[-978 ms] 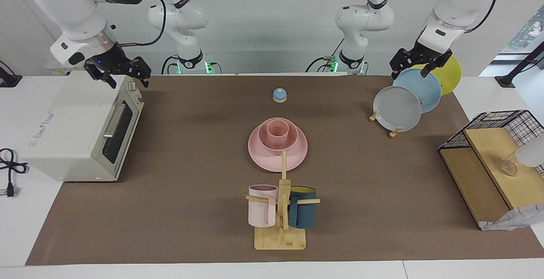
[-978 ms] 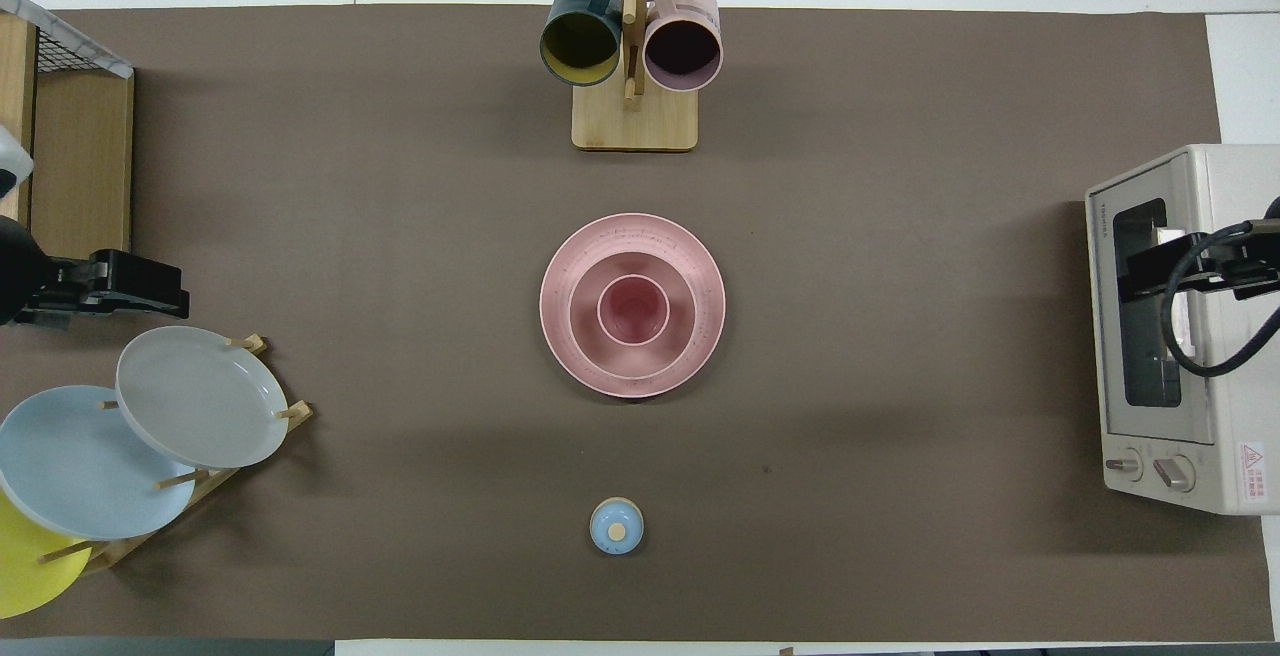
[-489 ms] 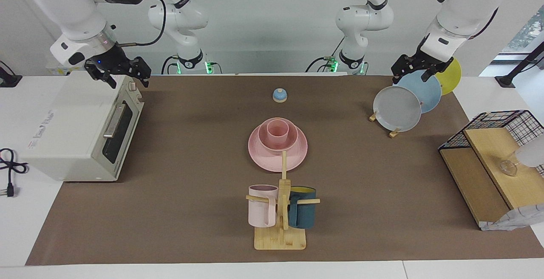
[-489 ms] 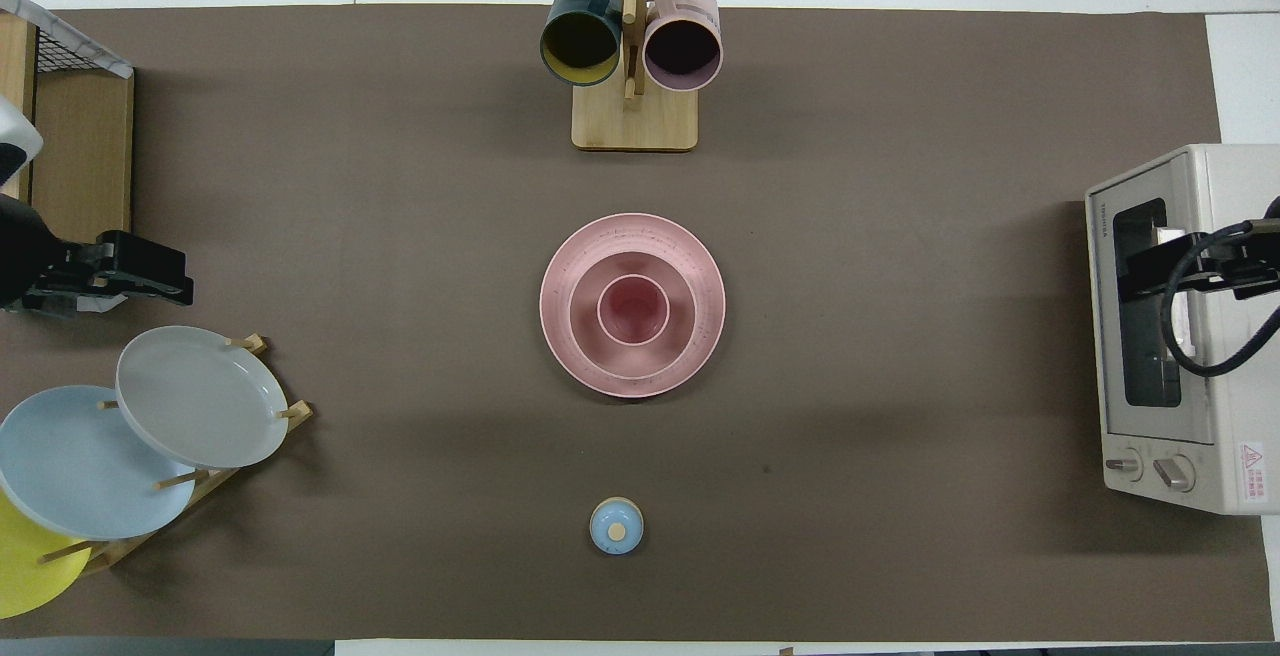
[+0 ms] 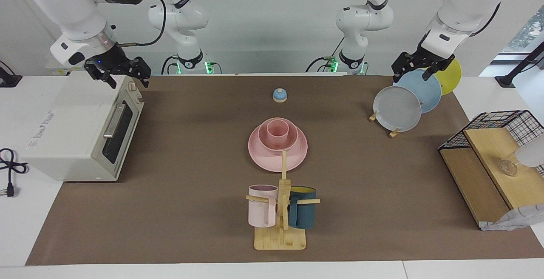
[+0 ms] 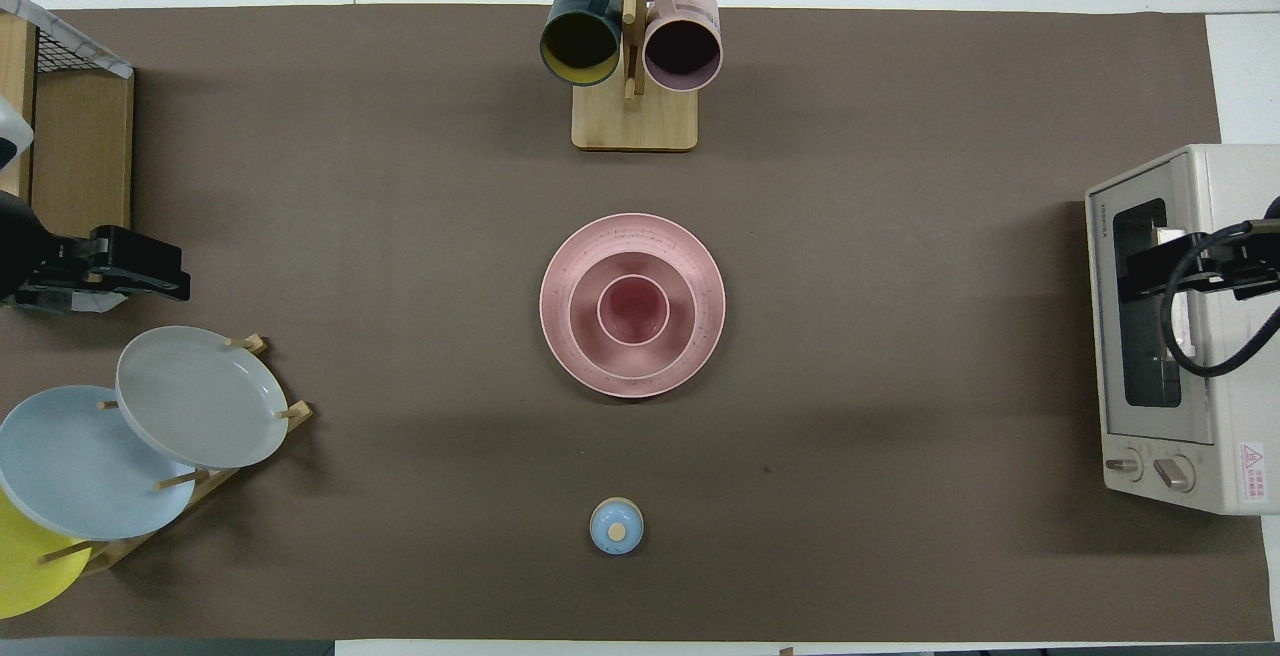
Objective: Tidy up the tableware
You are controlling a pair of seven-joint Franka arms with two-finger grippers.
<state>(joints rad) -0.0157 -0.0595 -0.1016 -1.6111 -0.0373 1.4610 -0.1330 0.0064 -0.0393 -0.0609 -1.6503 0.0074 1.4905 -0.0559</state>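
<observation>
The salmon-pink plate (image 5: 263,160) lies at the middle of the table. The pink bowl (image 5: 265,140) sits on it and the pink cup (image 5: 277,132) stands upright in the bowl. In the overhead view the plate (image 6: 560,306), bowl (image 6: 590,341) and cup (image 6: 633,309) are nested and centred. My left gripper (image 5: 411,71) is open and empty in the air over the plate rack; it also shows in the overhead view (image 6: 150,271). My right gripper (image 5: 127,79) is open and empty over the toaster oven's top corner and waits there; it also shows in the overhead view (image 6: 1150,271).
A rack with grey (image 5: 396,108), blue (image 5: 427,94) and yellow (image 5: 454,72) plates stands at the left arm's end. A toaster oven (image 5: 76,130) stands at the right arm's end. A mug tree (image 5: 280,238) with two mugs stands farther from the robots than the stack. A small blue knob (image 5: 279,95) lies nearer. A wire shelf (image 5: 488,121) stands past the rack.
My left gripper has drifted slightly over the plate rack. The right arm and the pink stack have not moved.
</observation>
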